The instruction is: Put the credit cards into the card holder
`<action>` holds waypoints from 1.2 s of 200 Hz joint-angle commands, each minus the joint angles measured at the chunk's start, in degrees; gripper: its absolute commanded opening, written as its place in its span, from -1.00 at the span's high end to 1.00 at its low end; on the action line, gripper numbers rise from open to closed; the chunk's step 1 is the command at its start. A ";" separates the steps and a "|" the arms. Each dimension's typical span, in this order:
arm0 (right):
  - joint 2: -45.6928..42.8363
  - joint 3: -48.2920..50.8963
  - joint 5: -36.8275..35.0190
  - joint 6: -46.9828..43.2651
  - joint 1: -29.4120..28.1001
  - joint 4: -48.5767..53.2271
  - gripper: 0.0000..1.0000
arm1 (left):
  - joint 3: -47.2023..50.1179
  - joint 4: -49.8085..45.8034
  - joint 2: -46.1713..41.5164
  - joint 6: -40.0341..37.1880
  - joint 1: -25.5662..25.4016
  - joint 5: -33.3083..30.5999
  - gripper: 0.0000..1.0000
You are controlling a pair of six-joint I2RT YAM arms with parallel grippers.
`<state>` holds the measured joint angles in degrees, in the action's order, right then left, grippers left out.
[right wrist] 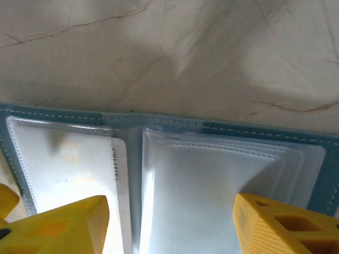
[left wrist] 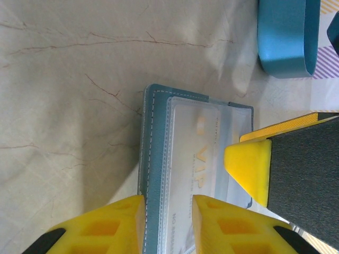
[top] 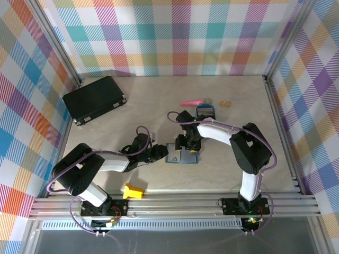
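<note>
Nearest, well behind L fingers: small yellow block on tabletop. L fingers set a narrow gap apart, tips down over near end of card holder; holder wider than that gap, running under both tips, so not clamped. Holder open and flat btwn the two sets of fingers, clear sleeves up. Pale credit card marked VIP tucked in sleeve just ahead of L fingers. R fingers wide apart, straddling holder's fold from above, gripping nothing; one R fingertip right beside card. Beyond R fingers: blue tray, then pink item. Far off to left of L fingers: black case.
</note>
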<state>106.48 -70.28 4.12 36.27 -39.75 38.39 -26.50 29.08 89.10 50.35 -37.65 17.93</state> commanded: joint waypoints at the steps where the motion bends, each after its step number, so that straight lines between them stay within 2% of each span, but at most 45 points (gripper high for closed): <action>1: 1.03 0.84 4.04 1.19 0.49 -1.44 -0.26 | -1.24 1.44 0.50 0.38 -0.76 0.52 0.41; 102: -0.13 1.11 9.59 3.24 0.72 -5.52 -0.20 | -1.00 0.33 -0.37 0.06 -0.76 -0.53 0.41; 183: -3.96 -1.49 -4.11 -0.82 0.72 2.86 -0.22 | -1.35 -0.08 0.00 -0.42 -0.76 -0.29 0.42; 240: -0.02 -3.48 -3.43 -2.60 0.72 3.36 -0.29 | -1.99 0.60 1.32 -0.43 -0.76 0.17 0.42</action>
<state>104.27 -71.79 1.08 35.24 -39.29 39.99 -27.05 29.06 89.73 50.50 -37.76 17.91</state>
